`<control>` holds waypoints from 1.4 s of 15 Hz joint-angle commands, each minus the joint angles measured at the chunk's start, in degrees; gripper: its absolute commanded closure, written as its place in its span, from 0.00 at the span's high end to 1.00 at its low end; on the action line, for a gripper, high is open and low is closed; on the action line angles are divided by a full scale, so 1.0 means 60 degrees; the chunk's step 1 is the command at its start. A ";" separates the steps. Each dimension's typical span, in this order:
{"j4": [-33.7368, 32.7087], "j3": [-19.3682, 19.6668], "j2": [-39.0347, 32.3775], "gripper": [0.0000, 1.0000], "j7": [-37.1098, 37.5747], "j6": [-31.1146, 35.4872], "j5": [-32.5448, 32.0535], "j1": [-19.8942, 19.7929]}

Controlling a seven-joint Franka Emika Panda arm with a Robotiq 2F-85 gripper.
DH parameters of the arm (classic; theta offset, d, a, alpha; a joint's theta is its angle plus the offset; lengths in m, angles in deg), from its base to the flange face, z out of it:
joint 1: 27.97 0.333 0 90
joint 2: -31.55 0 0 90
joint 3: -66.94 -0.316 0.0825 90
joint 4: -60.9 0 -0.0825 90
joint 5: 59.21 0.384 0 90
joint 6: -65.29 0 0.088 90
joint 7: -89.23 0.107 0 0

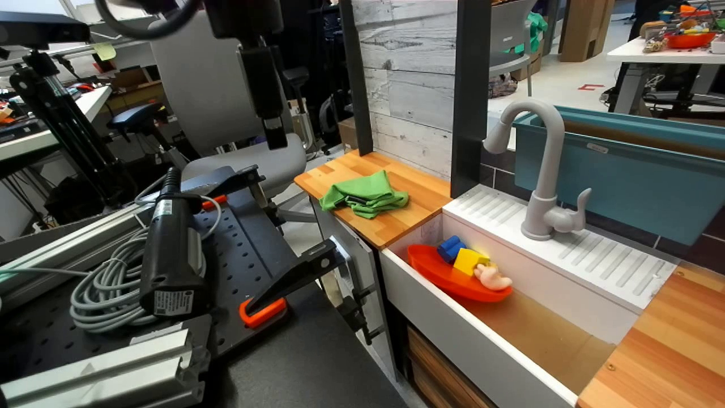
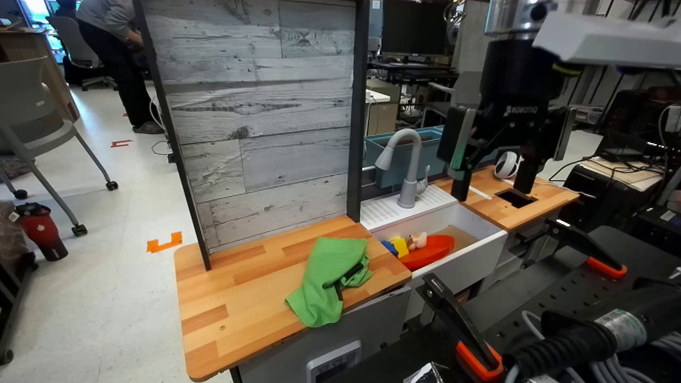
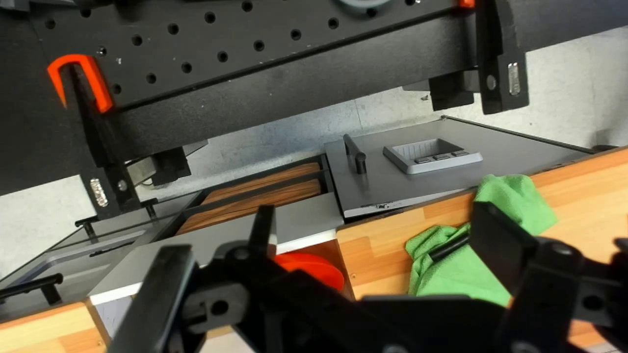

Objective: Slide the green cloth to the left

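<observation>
A robotics laboratory is indicated by a black two-fingered gripper [image 2: 493, 183] lettered ROBOTIQ in an exterior view, by a black perforated board [image 1: 232, 273] bearing a coiled grey cable [image 1: 105, 289], by silver slotted metal bars [image 1: 102, 371], and by a black flat-screen monitor [image 2: 414, 26] and a grey wheeled chair [image 2: 26, 85] in the background. Kitchen features are also included: a grey gooseneck faucet [image 1: 548, 161] is mounted behind a white rectangular sink [image 1: 453, 334], which is flanked by light-brown wooden countertops [image 2: 239, 295].

In an exterior view we see | grey-white plank-patterned panel [image 2: 260, 114], ten o'clock | glossy pale floor [image 2: 114, 271], eight o'clock | grey castered chair [image 2: 24, 98], nine o'clock
</observation>
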 commanded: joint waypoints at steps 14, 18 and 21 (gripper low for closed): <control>-0.4690 0.0694 -0.5792 1.00 0.1166 0.0758 0.0616 0.1365; -0.5239 0.0675 -0.6300 1.00 0.1177 0.0757 0.0774 0.1468; -0.5165 0.0693 -0.6262 1.00 0.1161 0.0738 0.0818 0.1388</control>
